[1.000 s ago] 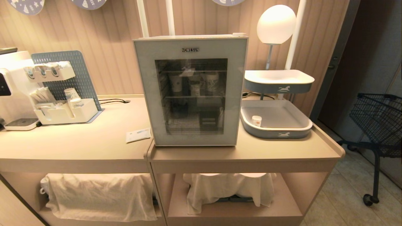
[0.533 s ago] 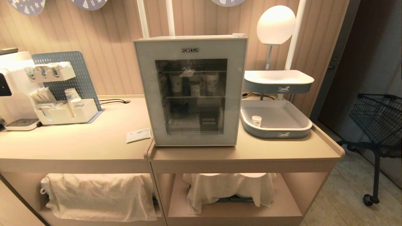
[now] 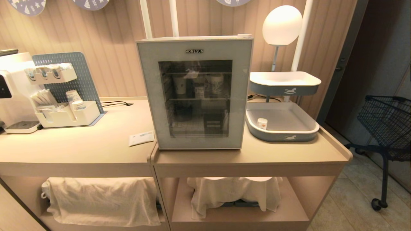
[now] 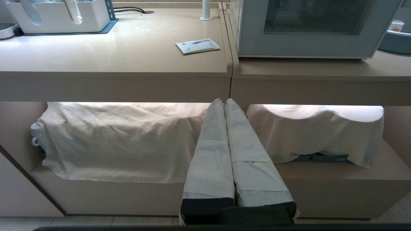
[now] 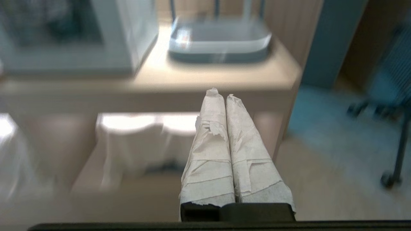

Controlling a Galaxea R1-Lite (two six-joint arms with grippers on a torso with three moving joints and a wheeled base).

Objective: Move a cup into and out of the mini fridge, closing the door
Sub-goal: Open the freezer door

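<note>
The white mini fridge (image 3: pixel 196 38) stands mid-counter with its glass-windowed door (image 3: pixel 147 96) closed; paper cups show on its shelves behind the glass. The small white cup (image 3: pixel 262 123) with orange marks stands in the lower grey tray (image 3: pixel 285 136) to the fridge's right, also glimpsed in the left wrist view as the cup (image 4: pixel 397 25). Neither arm shows in the head view. My left gripper (image 4: pixel 223 101) is shut, empty, held low before the counter's front edge. My right gripper (image 5: pixel 221 93) is shut, empty, low in front of the counter's right end, short of the tray (image 5: pixel 221 51).
A cup-and-straw organiser (image 3: pixel 64 115) and a white machine (image 3: pixel 13 93) stand at the counter's left. A flat packet (image 3: pixel 141 138) lies near the fridge. An upper tray (image 3: pixel 285 88), a globe lamp (image 3: pixel 282 24), cloth-draped shelves (image 3: pixel 102 199) and a wheeled wire basket (image 3: pixel 388 125) are around.
The head view is unchanged: fridge door stays closed and the cup stays in the tray. No arm enters that view.
</note>
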